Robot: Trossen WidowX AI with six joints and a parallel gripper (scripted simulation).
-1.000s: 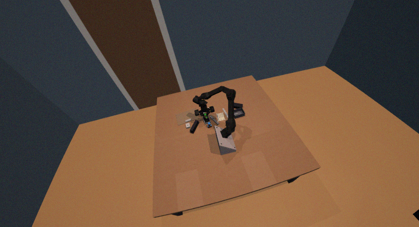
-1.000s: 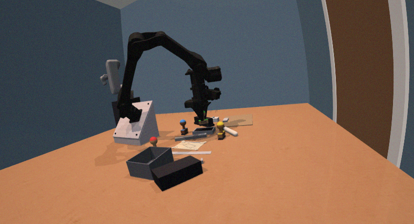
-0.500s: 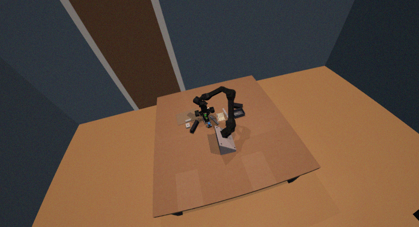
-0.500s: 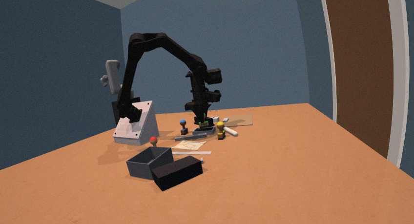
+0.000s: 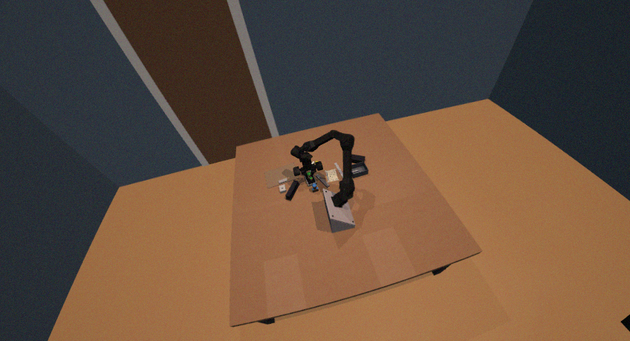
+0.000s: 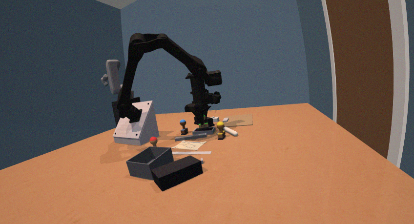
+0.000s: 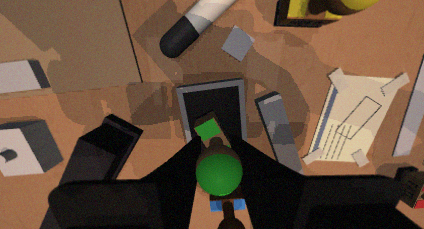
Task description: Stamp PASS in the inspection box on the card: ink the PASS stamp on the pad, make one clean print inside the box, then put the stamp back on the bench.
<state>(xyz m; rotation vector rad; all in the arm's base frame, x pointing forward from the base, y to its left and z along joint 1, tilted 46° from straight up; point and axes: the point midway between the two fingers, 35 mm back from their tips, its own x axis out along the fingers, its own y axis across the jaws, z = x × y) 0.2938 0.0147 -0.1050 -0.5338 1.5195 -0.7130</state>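
Ink pad [image 5: 311, 185] [image 6: 203, 132] [image 7: 242, 109]: black, grey-rimmed | green stamp [image 5: 310, 174] [image 6: 203, 125] [image 7: 219, 174]: gripped above it | cream card [image 5: 331, 175] [image 6: 188, 145] [image 7: 348, 109]: taped flat

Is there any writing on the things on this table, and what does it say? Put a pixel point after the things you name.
"PASS", most likely: on the front of the green-topped stamp [image 5: 310, 174] [image 6: 203, 125] [image 7: 219, 174], blurred.
Card [image 5: 331, 175] [image 6: 190, 146] [image 7: 345, 104]: rows of fine marks and a small mark near one corner, too small to read.
Red-topped stamp [image 6: 153, 140] [image 7: 412, 187]: marks on its block, unreadable.
I can make out no other text.
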